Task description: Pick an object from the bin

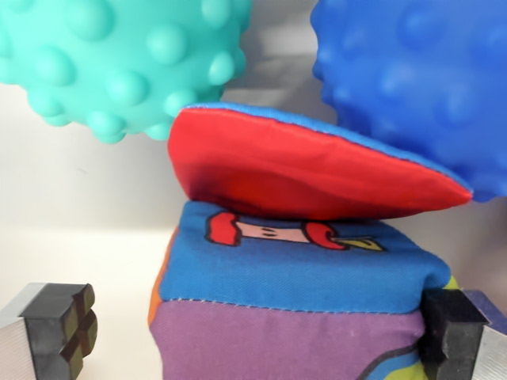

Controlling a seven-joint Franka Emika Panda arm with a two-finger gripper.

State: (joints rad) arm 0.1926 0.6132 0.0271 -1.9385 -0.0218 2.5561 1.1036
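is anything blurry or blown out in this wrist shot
In the wrist view, the bumpy teal rubber ball and bumpy blue rubber ball look soft-focused; the stitched fabric cube and red fabric flap are sharper; the white bin wall is bright, nearly washed out, with soft shadows.

A fabric cube [297, 309] sits between the pincer [261, 332] fingers, red flap [301, 166] and two bumpy balls beyond.

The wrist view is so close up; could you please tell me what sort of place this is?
Probably a pale bin of soft toys: a teal knobbly ball, a blue knobbly ball and a printed fabric cube under a red fabric flap.
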